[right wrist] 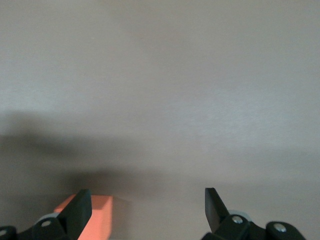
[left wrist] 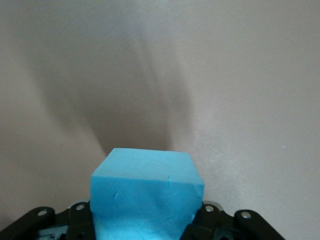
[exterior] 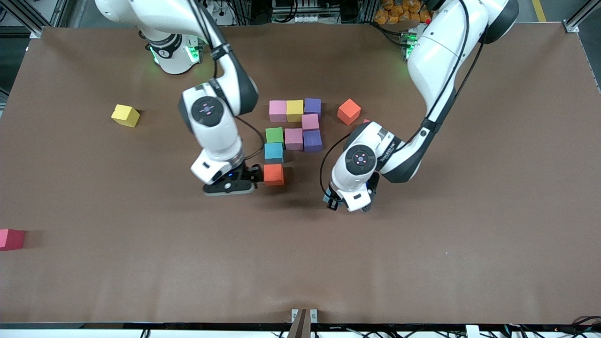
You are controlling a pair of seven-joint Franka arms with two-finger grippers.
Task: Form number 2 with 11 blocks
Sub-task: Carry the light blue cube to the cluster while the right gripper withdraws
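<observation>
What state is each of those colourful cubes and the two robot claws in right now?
Left gripper: shut on a light blue cube, held above the table.
Right gripper: open, beside the orange cube.
Orange cube: resting on the table, last in the cluster.
Cluster of cubes: touching, digit unfinished.
Second orange cube: loose, tilted.
Yellow cube: loose, apart.
Red cube: at the table's edge.

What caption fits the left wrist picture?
Left gripper holding a light blue foam cube above the brown table.
</observation>
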